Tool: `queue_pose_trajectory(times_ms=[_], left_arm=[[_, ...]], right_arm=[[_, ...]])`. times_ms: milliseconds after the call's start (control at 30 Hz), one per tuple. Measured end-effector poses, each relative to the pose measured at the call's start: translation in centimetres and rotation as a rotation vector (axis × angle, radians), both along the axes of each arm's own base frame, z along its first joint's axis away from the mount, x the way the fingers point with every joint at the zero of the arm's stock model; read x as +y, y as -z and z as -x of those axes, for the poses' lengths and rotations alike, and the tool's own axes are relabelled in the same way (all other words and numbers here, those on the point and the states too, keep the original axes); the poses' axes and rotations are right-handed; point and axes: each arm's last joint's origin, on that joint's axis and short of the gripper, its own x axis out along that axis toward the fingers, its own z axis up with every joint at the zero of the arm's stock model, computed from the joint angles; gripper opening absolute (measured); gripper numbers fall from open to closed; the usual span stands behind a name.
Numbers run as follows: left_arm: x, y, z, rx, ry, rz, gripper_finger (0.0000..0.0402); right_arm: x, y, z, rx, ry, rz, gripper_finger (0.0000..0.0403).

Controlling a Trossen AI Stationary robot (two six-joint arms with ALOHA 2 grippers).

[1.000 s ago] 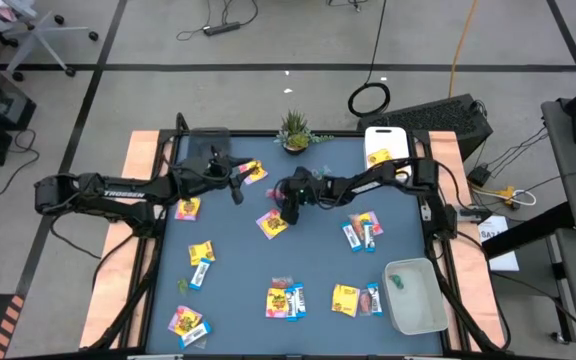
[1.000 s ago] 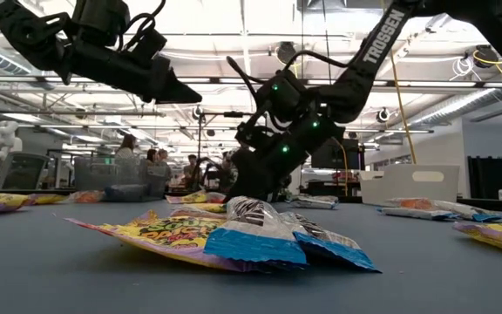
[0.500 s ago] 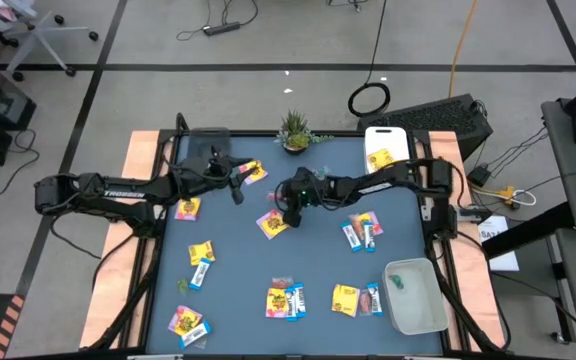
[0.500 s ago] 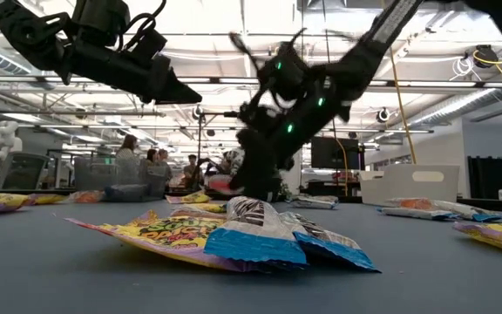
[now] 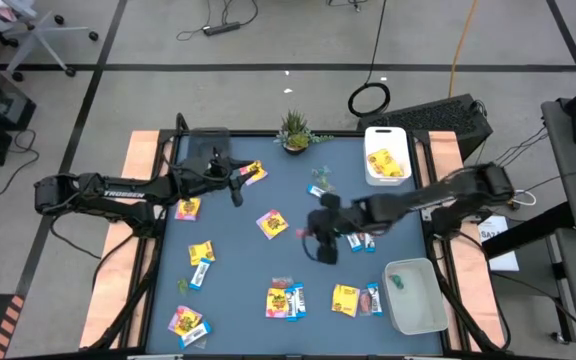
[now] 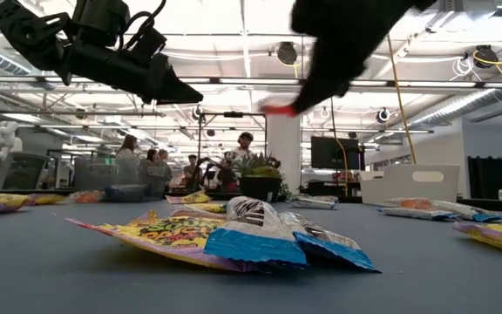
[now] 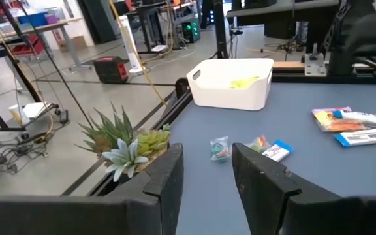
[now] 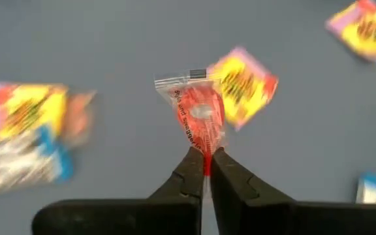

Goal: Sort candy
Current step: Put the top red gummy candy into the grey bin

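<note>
My right gripper [image 5: 313,238] hangs over the middle of the blue table, shut on a small red candy [image 8: 200,114] in a clear wrapper. That candy shows as a red blur [image 6: 277,109] high in the low view. Yellow packets [image 5: 272,223] and blue-and-white bars [image 5: 361,240] lie flat and scattered on the table. My left gripper [image 5: 238,190] hovers open at the far left, holding nothing. Its fingers [image 7: 165,176] point level toward the far right corner. My right gripper pinches the red candy's wrapper end [image 8: 205,156] between its two fingertips. The fingers slant down from the table's right side. The candy sticks out beyond the tips, lifted clear of the table.
A white bin [image 5: 386,160] holding yellow candy stands at the far right. Another white bin [image 5: 415,295] with a green piece [image 5: 395,283] stands at the near right. A small potted plant [image 5: 295,130] sits at the far edge, with small loose candies [image 7: 219,149] near it. People stand in the room beyond.
My right gripper has risen fast from beside the yellow packet in the table's middle. It has swung toward the near right, carrying the red candy up clear of the table. My left gripper has kept still.
</note>
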Motion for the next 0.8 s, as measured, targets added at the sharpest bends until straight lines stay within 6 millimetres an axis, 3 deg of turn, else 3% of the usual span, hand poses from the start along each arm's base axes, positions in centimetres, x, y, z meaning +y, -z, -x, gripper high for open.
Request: queue_pose_trajectory(times_ms=[200,467,633,800], left_arm=[[0.0,0.0,0.0,-0.005,-0.002,0.012,0.0138],[0.0,0.0,0.0,-0.003,-0.002,0.013,0.0138],[0.0,0.0,0.0,-0.002,-0.002,0.015,0.0138],[0.0,0.0,0.0,-0.010,-0.005,0.033,0.0138]], right_arm=[[3.6,-1.4,4.9,0.182,0.090,-0.078,0.0008],[7.6,-0.9,10.7,0.532,0.359,-0.228,0.0008],[10.5,-0.8,13.7,0.682,0.503,-0.320,0.0008],[11.7,-0.2,15.9,0.727,0.682,-0.304,0.0003]])
